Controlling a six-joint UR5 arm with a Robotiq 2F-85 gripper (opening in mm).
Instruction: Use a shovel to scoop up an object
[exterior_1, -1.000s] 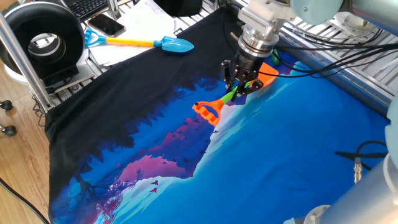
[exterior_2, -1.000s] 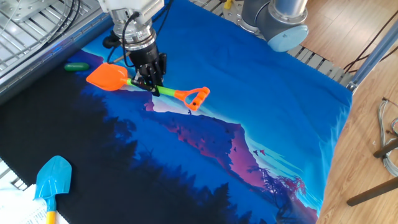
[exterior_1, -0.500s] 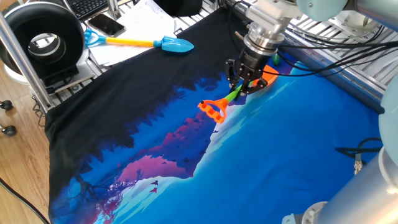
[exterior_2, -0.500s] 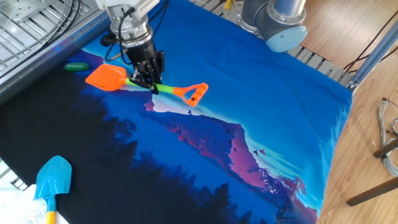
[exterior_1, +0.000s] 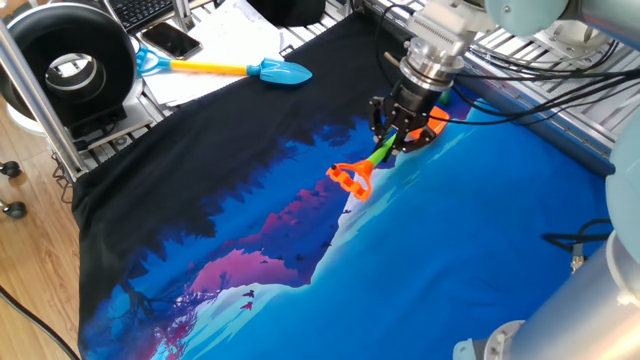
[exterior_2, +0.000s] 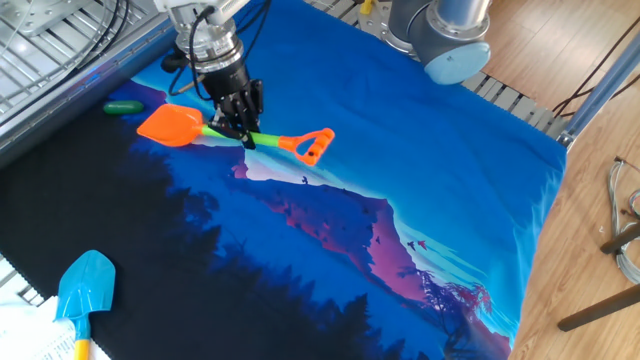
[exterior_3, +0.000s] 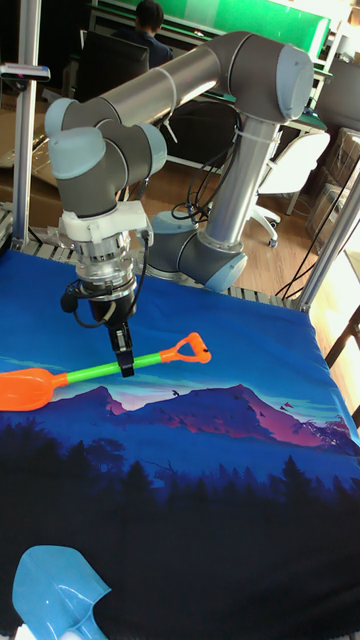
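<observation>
My gripper is shut on the green shaft of the shovel, near its middle. The orange D-handle points to the right over the blue cloth. In the tall fixed view the gripper pinches the shaft at mid-length of the shovel. In one fixed view the gripper hides most of the blade of the shovel. The small dark green object lies just left of the blade, a short gap away.
A blue-bladed toy shovel with a yellow shaft lies at the cloth's edge, also seen low in the other fixed view. A black round device and a phone sit beyond it. The arm's base stands at the cloth's far side.
The gripper has carried the shovel a little towards its blade end, nearer the green object, and the handle end has risen slightly. The grip on the shaft is unchanged.
</observation>
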